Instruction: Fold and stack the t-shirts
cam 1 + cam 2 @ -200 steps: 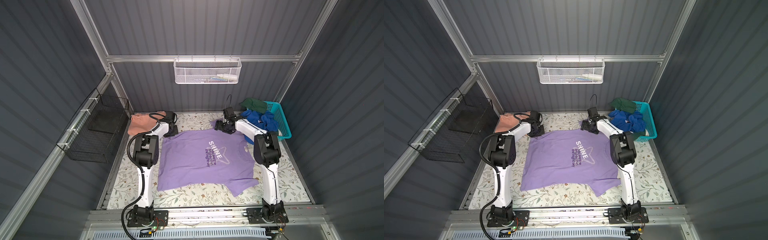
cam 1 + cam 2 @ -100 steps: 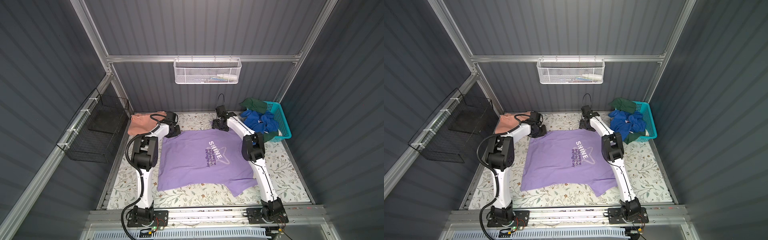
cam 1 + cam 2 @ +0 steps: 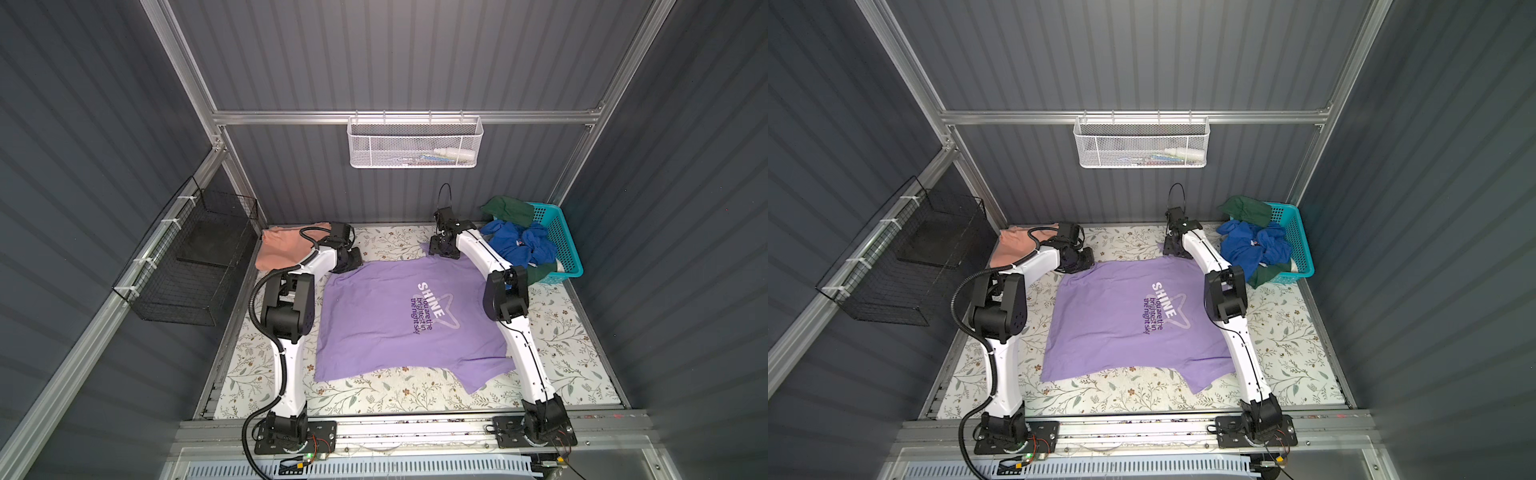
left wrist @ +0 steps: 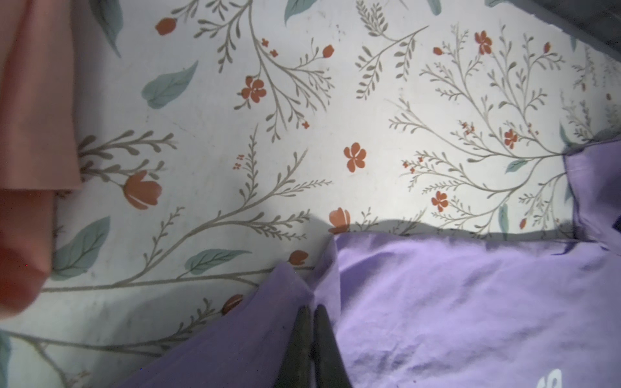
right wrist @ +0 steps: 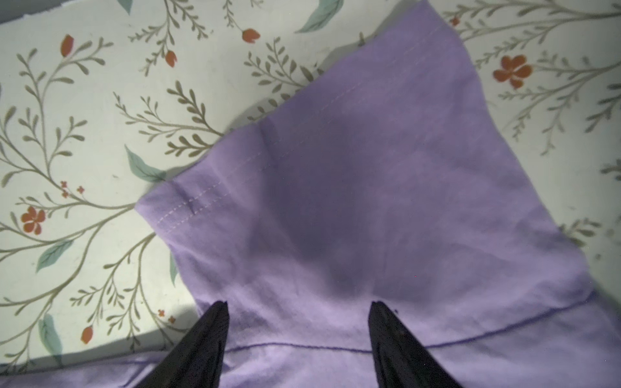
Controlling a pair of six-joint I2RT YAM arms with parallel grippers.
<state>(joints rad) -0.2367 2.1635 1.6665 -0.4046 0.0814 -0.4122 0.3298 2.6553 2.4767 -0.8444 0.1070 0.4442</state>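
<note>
**Lavender tee flat, 2 claws at its far edge**

The lavender t-shirt (image 3: 386, 324) lies spread, print up, on the floral table (image 3: 374, 395). The left claw (image 4: 312, 322) is pressed together, pinching the shirt's far left corner. The right claw (image 5: 297, 322) stands spread over the far sleeve, 1 finger on either side, gripping nothing. The salmon t-shirt (image 3: 282, 249) lies in the table's far left corner, beside the left arm.

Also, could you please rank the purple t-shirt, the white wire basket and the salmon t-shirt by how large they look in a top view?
1. purple t-shirt, by far.
2. white wire basket, though it hangs higher, perhaps nearer the camera.
3. salmon t-shirt, partly hidden behind the left arm.
</note>
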